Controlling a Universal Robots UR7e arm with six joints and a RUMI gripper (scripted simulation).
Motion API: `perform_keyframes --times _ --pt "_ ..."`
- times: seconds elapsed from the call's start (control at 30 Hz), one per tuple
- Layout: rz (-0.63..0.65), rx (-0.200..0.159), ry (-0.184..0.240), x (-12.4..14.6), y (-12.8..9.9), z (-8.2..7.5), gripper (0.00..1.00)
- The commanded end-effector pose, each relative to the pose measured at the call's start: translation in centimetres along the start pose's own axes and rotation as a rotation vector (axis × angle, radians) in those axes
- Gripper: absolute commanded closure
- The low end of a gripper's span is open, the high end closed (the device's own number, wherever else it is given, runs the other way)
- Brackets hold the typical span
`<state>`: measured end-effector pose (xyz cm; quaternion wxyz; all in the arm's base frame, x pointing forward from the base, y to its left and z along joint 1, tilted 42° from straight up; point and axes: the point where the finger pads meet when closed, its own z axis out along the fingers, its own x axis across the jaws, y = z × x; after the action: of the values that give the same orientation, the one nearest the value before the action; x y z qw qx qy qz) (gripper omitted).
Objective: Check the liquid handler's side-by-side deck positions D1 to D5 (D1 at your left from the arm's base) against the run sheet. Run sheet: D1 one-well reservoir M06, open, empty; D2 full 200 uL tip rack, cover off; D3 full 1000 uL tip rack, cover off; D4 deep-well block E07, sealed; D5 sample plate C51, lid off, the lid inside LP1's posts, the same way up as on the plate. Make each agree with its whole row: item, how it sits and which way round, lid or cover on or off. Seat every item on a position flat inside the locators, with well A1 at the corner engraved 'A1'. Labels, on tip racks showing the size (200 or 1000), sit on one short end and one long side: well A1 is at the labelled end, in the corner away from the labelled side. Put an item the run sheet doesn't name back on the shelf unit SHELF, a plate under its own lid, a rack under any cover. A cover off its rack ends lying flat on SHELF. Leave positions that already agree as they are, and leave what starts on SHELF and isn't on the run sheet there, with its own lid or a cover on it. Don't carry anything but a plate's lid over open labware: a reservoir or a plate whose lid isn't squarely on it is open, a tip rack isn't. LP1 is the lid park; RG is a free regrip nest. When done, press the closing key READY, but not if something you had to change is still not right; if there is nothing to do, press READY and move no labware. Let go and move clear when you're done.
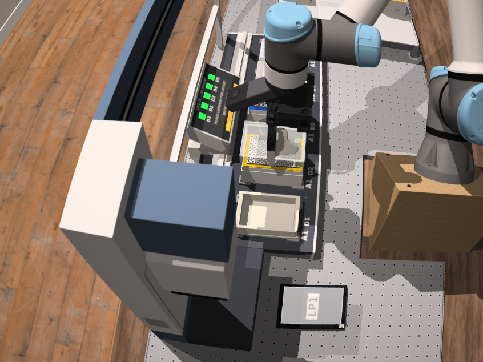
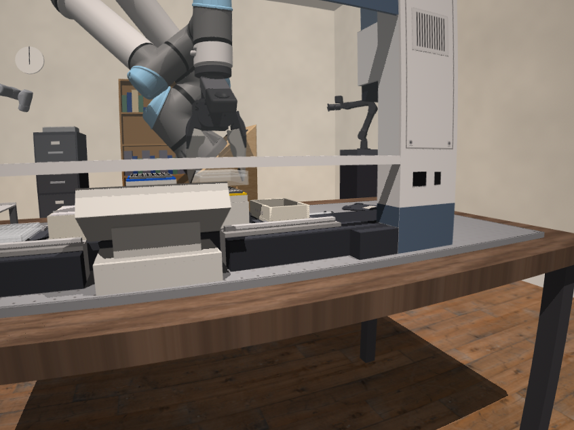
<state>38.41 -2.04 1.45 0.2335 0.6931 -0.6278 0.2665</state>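
A yellow 200 uL tip rack (image 1: 272, 165) sits on D2. My gripper (image 1: 273, 136) hangs right over it and is shut on the rack's clear cover (image 1: 266, 139), holding it a little above the rack. In the side view, the gripper (image 2: 215, 149) grips the see-through cover (image 2: 221, 176) just above the rack's yellow top edge. The open, empty reservoir (image 1: 268, 215) sits on D1 and also shows in the side view (image 2: 278, 208). A blue tip rack (image 1: 257, 105) on D3 is mostly hidden under my wrist. D4 and D5 are hidden by the arm.
The lid park LP1 (image 1: 312, 306) lies at the front with nothing on it. The shelf unit (image 1: 346, 3) with boxes stands at the back. The handler's status panel (image 1: 211, 104) and head housing (image 1: 181, 216) stand left of the deck. The arm's wooden pedestal (image 1: 419, 208) stands to the right.
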Motion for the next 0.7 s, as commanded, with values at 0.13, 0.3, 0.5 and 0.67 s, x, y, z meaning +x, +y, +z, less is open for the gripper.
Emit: perform_keyframes --times 0.13,0.3,0.5,0.67 --pt "0.001 -0.002 0.0 0.0 -0.1 -1.8 1.0" --pt "0.001 -0.002 0.0 0.0 -0.1 -2.6 1.0" --pt "0.001 -0.002 0.0 0.0 -0.1 -3.3 1.0" --pt "0.001 -0.002 -0.001 -0.1 -0.1 -4.1 1.0"
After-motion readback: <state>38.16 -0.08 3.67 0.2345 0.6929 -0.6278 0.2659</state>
